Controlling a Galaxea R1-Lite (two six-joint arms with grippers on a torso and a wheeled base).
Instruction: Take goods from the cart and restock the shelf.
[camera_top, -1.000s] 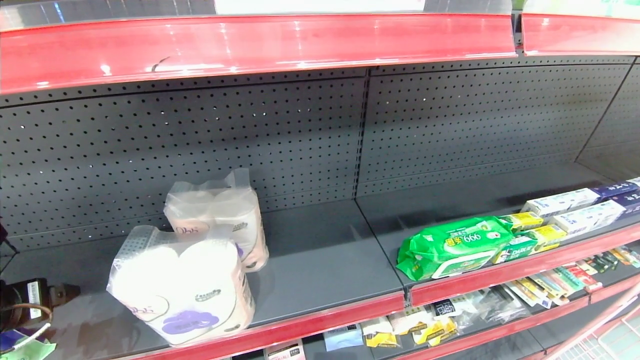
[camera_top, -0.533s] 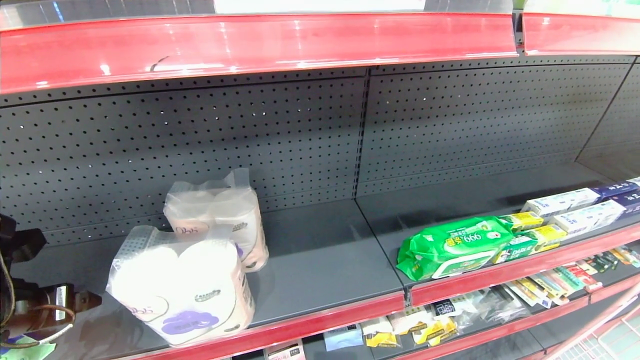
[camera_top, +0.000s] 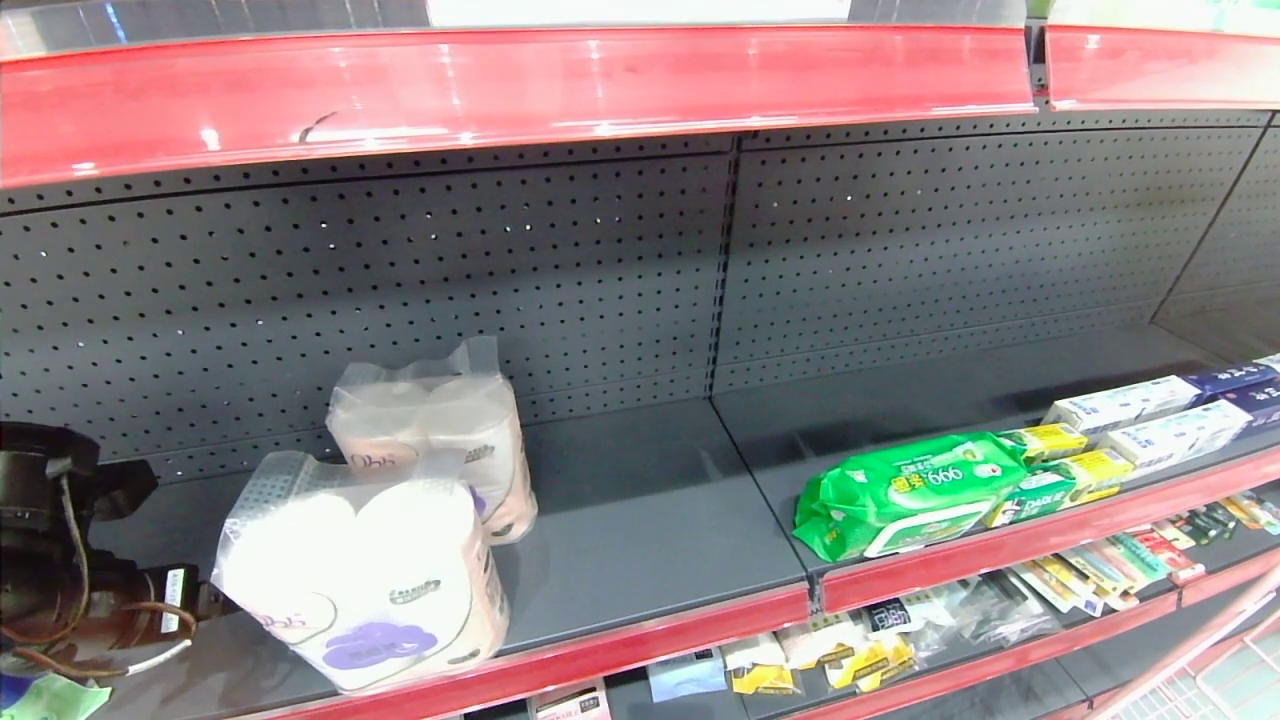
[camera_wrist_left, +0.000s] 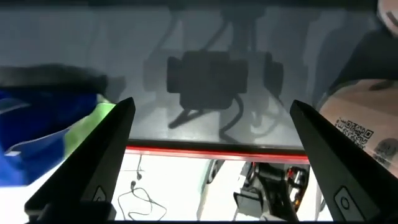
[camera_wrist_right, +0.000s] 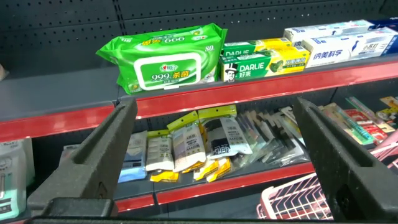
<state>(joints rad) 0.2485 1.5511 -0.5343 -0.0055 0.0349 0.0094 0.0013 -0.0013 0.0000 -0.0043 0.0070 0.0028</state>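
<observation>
Two packs of toilet rolls stand on the grey shelf (camera_top: 640, 540): one at the front edge (camera_top: 365, 575), one behind it (camera_top: 440, 440). My left arm (camera_top: 110, 600) is low over the shelf's left end, its tip just left of the front pack. In the left wrist view my left gripper (camera_wrist_left: 211, 162) is open above the shelf's red lip with nothing between its fingers; the front pack (camera_wrist_left: 367, 124) is to one side, a blue and green packet (camera_wrist_left: 43, 137) to the other. My right gripper (camera_wrist_right: 214, 155) is open and empty, facing the green wipes pack (camera_wrist_right: 165, 56).
Toothpaste boxes (camera_top: 1140, 420) line the shelf to the right of the wipes (camera_top: 905, 490). Small hanging goods (camera_wrist_right: 199, 143) fill the shelf below. A pink cart basket (camera_wrist_right: 298, 199) is at the lower right. The red upper shelf edge (camera_top: 500, 90) overhangs.
My left arm has lowered and moved right along the shelf, closer to the front toilet roll pack. The goods have not moved.
</observation>
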